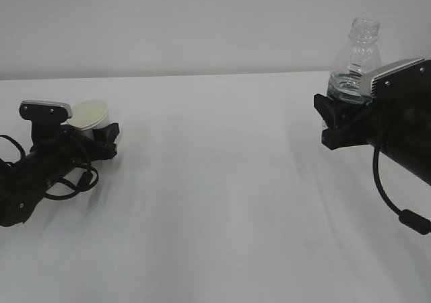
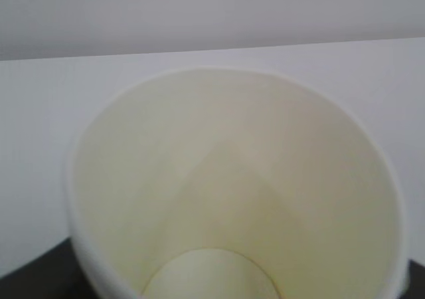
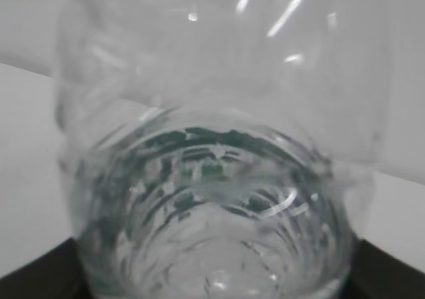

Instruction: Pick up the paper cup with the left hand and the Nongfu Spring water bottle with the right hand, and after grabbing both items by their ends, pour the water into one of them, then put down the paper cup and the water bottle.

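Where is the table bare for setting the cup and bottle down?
The table is bare between the cup at left and the bottle at right. Crowded only at the far-left and far-right edges, where the arms sit.

The white table (image 1: 222,182) lies bare across the frame's centre; only the paper cup (image 1: 91,114) at left and the Nongfu Spring water bottle (image 1: 355,60) at upper right obstruct.

The Nongfu Spring water bottle (image 3: 219,146) fills the frame, clear and ribbed; the water (image 3: 212,246) sits low in it, green label tints showing through; dark gripper parts flank its base.
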You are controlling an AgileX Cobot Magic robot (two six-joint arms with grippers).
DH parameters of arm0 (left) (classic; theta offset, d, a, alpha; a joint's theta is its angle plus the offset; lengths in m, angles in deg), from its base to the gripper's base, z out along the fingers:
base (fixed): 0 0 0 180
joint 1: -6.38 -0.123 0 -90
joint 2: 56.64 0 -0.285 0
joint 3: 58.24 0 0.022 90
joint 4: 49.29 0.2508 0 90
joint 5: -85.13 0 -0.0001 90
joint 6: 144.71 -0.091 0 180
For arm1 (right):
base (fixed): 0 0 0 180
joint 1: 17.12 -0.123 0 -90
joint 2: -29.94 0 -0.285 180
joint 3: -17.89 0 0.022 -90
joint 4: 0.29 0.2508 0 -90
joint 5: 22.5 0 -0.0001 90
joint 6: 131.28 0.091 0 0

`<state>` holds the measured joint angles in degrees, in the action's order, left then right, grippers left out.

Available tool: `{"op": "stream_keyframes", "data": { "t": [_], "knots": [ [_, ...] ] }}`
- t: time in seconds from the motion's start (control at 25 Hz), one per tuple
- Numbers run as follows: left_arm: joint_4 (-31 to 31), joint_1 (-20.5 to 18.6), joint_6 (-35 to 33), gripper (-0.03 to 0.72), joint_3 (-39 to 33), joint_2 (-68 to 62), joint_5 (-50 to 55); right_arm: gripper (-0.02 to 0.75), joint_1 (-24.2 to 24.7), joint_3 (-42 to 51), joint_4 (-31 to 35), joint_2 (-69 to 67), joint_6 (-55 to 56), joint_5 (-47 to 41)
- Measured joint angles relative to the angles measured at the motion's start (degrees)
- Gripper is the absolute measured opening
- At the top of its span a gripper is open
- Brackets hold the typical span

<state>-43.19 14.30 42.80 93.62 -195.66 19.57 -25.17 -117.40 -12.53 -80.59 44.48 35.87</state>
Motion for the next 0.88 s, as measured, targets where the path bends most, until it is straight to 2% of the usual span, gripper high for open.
{"op": "stream_keyframes", "data": {
  "t": [0.64,0.88],
  "knots": [
    [4.99,0.0,0.0,0.49,0.0,0.0,0.0,0.466,0.0,0.0,0.0,0.0,0.1,-0.12],
    [7.73,0.0,2.36,0.484,0.0,0.43,0.0,0.466,0.0,0.0,0.0,0.0,0.1,-0.12]
  ]
}}
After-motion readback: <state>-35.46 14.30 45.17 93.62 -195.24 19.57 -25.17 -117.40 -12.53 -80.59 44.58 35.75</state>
